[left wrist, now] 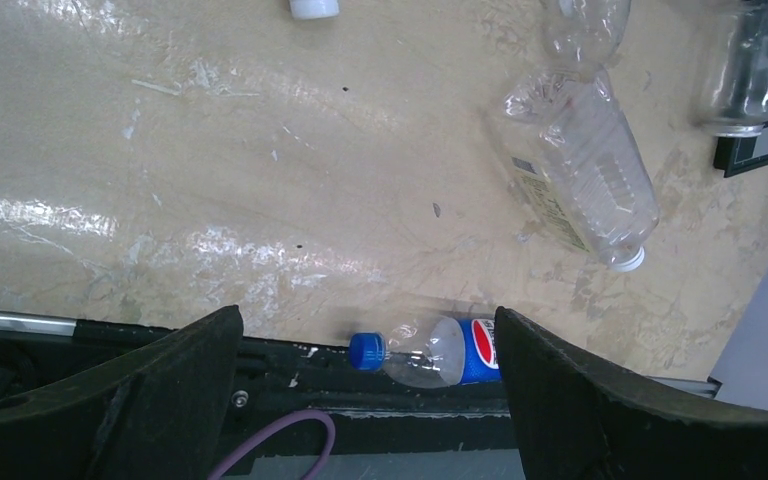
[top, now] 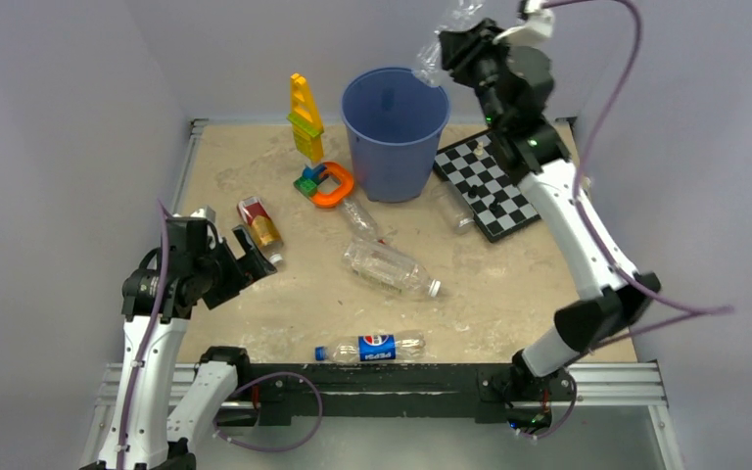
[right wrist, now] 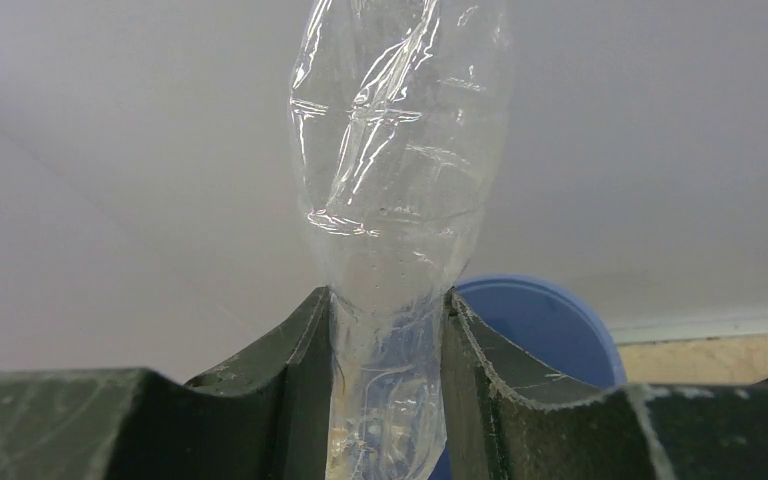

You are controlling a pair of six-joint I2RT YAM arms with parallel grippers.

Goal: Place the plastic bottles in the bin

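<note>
My right gripper [top: 447, 54] is partly open around a crumpled clear plastic bottle [top: 447, 39], held high just above the right rim of the round blue bin [top: 394, 132]; the bottle [right wrist: 400, 190] and the bin [right wrist: 535, 325] also show in the right wrist view. My left gripper [top: 252, 257] is open and empty at the left side of the table. On the table lie a Pepsi bottle [top: 372, 347] at the near edge, a large clear bottle [top: 390, 267] in the middle, a small clear one [top: 360, 217], another by the chessboard [top: 455, 209], and a red-labelled bottle [top: 259, 223].
A black-and-white chessboard [top: 494, 181] lies right of the bin. A yellow block tower [top: 305, 117] and an orange and green toy [top: 326, 183] stand left of it. The black frame rail [top: 392, 377] runs along the near edge. Walls close in on three sides.
</note>
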